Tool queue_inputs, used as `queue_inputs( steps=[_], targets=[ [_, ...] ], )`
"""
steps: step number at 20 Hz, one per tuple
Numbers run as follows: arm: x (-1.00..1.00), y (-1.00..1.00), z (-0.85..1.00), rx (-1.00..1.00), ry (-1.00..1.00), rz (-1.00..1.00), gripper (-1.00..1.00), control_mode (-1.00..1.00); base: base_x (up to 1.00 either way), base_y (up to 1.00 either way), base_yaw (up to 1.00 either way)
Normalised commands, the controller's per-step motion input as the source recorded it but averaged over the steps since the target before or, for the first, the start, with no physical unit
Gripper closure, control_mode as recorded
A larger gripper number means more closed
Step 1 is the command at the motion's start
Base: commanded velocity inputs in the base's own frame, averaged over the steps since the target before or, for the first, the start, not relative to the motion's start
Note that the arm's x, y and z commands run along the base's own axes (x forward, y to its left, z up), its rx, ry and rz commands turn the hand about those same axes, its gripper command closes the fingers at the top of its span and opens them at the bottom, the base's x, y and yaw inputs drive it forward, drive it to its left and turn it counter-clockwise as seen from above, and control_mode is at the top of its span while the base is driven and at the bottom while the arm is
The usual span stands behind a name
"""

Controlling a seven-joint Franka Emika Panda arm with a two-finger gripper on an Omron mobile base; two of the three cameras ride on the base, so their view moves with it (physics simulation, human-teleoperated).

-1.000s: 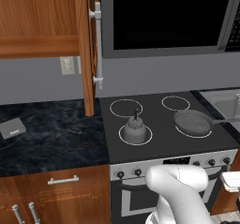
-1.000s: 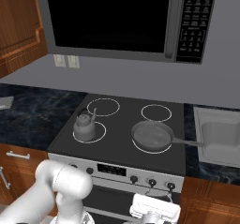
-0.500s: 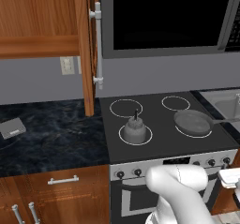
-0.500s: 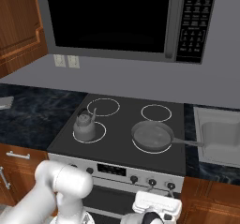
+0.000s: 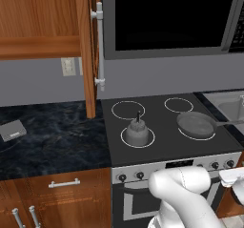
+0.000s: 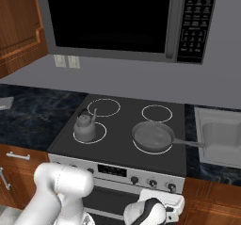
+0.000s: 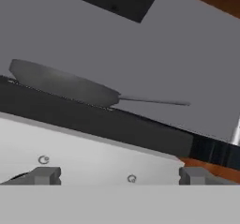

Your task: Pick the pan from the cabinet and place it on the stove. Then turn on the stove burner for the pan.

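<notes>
Round, shallow dark-grey pan [image 6: 152, 136] with thin handle rests on the front-right ring of the glossy black stove [image 6: 123, 146]. Gripper [image 7: 119, 175] low before the silver panel, jaws wide, empty. Marbled countertop [image 5: 52, 136] adjoins.

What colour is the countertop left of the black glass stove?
Dark blue-black with a marbled pattern; the dark marbled countertop shows best in the left base view.

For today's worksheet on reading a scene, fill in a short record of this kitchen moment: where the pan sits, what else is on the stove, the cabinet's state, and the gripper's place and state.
pan: frying pan on the front right burner ring of the stove, handle pointing right
kettle: on the front left ring
cabinet: door open
gripper: low before the stove's knob panel, open, holding nothing
</notes>
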Motion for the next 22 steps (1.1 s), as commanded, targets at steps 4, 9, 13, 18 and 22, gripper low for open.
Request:
queue_inputs(
  steps=[4,9,13,18,22],
  targets=[
    [0.08,-0.31,-0.33,0.00,0.13,0.00,-1.00,-1.00,0.00,0.00,0.00],
    [0.09,-0.25,-0.25,0.00,0.10,0.00,-1.00,-1.00,0.00,0.00,0.00],
    [0.13,-0.03,-0.09,0.00,0.04,0.00,-1.00,-1.00,0.00,0.00,0.00],
    [0.06,0.00,0.00,0.00,0.00,0.01,-1.00,-1.00,0.00,0.00,0.00],
    [0.05,0.00,-0.05,0.01,0.00,0.01,-1.00,-1.00,0.00,0.00,0.00]
  ],
)
